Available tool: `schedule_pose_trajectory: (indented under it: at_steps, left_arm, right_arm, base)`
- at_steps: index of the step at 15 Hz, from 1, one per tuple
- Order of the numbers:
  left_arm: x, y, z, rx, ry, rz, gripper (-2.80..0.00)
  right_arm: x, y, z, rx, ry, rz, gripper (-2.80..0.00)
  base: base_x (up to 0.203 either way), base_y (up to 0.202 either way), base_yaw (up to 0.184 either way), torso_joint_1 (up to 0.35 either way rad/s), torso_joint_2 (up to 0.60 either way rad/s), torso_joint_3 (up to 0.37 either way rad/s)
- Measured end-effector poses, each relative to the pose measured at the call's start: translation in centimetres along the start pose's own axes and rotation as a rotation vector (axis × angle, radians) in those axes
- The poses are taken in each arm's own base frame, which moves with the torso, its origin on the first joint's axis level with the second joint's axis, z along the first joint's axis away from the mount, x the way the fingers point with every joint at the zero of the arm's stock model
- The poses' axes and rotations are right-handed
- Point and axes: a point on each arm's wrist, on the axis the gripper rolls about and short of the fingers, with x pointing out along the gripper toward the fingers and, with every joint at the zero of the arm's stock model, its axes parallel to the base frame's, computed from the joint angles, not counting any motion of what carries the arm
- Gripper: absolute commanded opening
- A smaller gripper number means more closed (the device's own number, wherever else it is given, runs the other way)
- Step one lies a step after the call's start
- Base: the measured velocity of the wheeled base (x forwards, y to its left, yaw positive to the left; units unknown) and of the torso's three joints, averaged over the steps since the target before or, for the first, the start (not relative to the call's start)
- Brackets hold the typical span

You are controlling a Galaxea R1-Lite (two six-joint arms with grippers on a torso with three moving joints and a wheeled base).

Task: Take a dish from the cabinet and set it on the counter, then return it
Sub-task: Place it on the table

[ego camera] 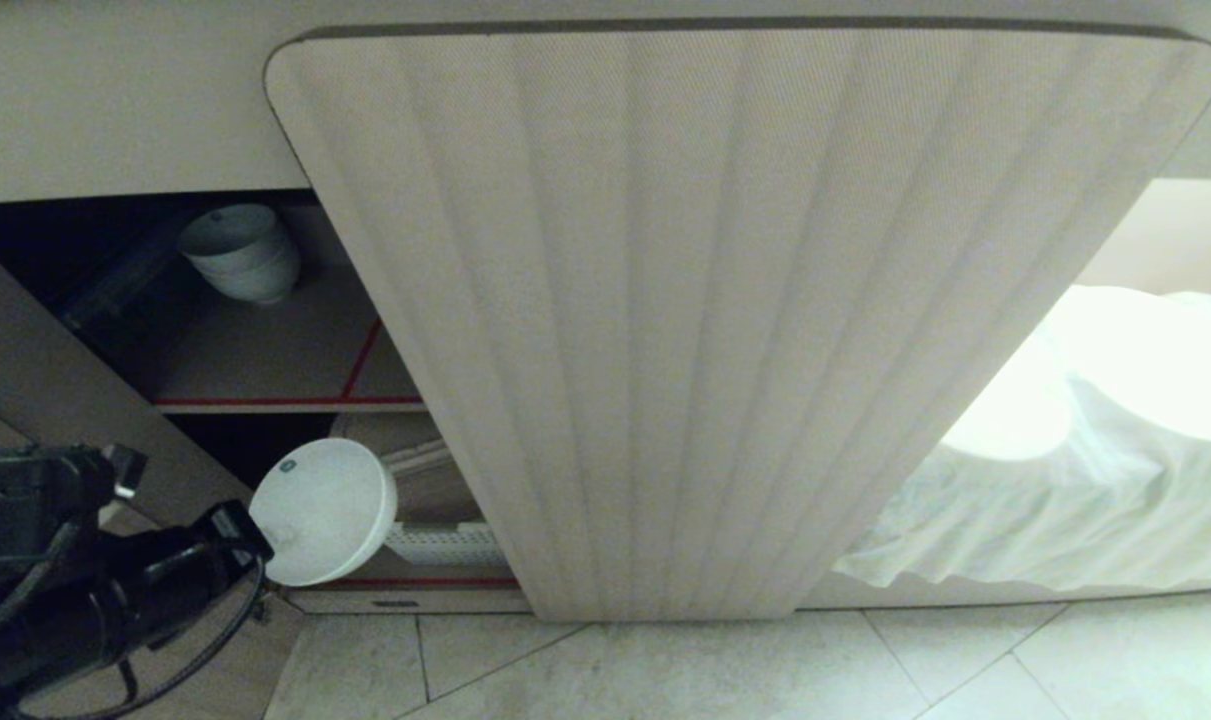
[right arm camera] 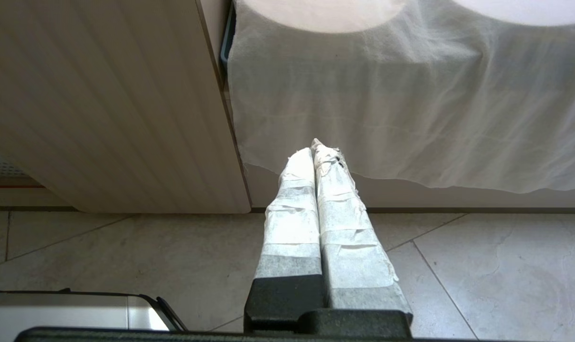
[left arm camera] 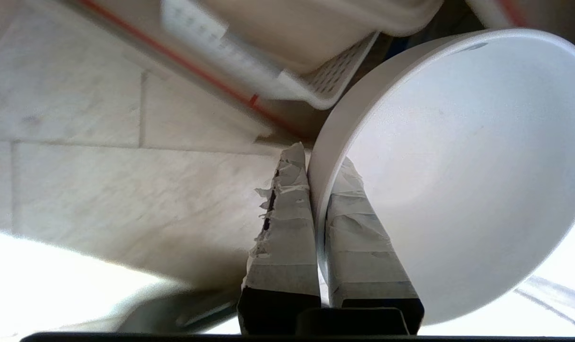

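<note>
Looks like the taking-out step: left gripper (left arm camera: 315,164) clamped on the rim of the dish (ego camera: 322,510), tilted just outside the cabinet (ego camera: 725,320) by its lower shelf, next needing a lift up onto the surface, right gripper (right arm camera: 315,149) together, idle.

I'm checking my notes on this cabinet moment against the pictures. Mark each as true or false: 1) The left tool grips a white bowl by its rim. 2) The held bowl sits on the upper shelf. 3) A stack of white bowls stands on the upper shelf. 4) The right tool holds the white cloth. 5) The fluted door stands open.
1) True: the left tool pinches the bowl at its rim.
2) False: it is held in the air before the lower compartment.
3) True: the stack of bowls is there.
4) False: the right tool is shut on nothing, short of the cloth.
5) True: the door is open.
</note>
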Motion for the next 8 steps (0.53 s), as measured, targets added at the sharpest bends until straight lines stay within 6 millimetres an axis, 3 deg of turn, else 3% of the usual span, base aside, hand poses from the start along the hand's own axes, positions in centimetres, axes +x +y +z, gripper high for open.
schedule_pose_trajectory:
  at_steps: [8]
  left_arm:
    - [-5.4, 1.9, -3.8, 0.179, 0.112, 0.015, -2.80]
  right_arm:
    - [0.0, 0.0, 0.0, 0.000, 0.000, 0.000, -2.80]
  base:
    - [0.000, 0.000, 0.000, 0.000, 0.00, 0.000]
